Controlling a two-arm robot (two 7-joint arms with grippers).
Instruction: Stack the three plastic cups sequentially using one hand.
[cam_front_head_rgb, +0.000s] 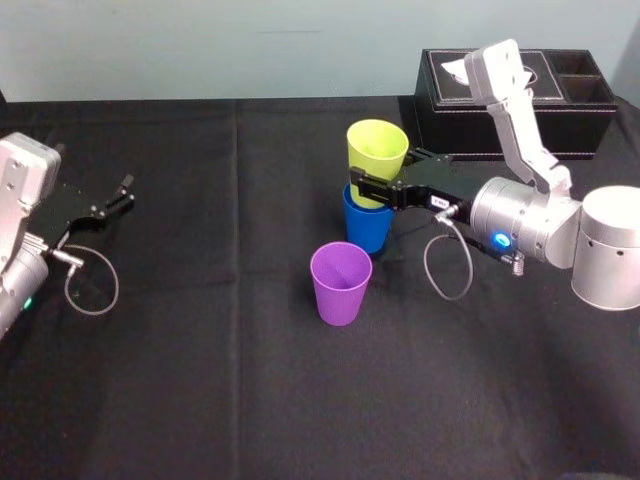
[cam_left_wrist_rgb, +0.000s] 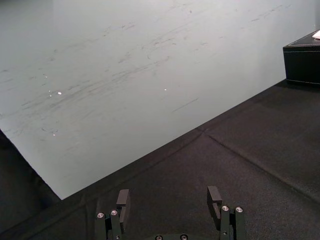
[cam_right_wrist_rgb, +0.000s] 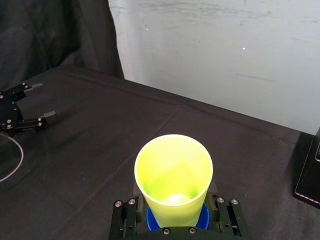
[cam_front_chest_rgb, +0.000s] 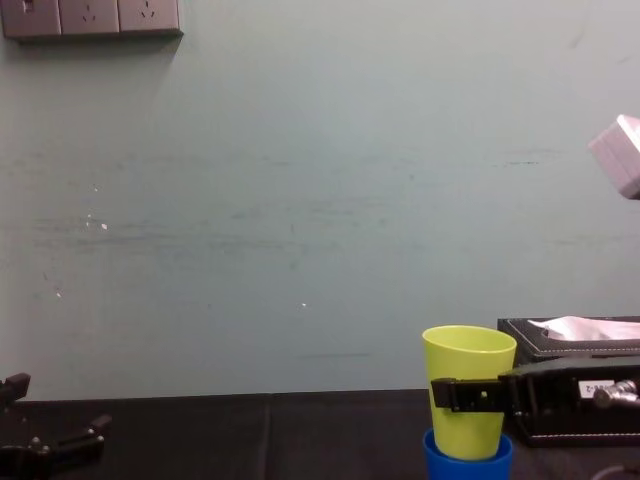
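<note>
My right gripper (cam_front_head_rgb: 385, 176) is shut on the yellow-green cup (cam_front_head_rgb: 377, 148), one finger on each side of its body. That cup stands upright with its base down inside the blue cup (cam_front_head_rgb: 367, 230), which rests on the black table. In the right wrist view the yellow-green cup (cam_right_wrist_rgb: 173, 180) sits between the fingers (cam_right_wrist_rgb: 125, 216), with the blue cup's rim (cam_right_wrist_rgb: 152, 219) ringing its base. In the chest view a finger (cam_front_chest_rgb: 470, 395) crosses the yellow-green cup (cam_front_chest_rgb: 468, 362) above the blue cup (cam_front_chest_rgb: 466, 466). The purple cup (cam_front_head_rgb: 340, 283) stands alone, nearer me and slightly left.
A black tissue box (cam_front_head_rgb: 520, 100) stands at the back right, just behind the right arm. My left gripper (cam_front_head_rgb: 112, 205) rests open over the table's left side, its fingers (cam_left_wrist_rgb: 123, 198) spread with nothing between. Black cloth covers the table.
</note>
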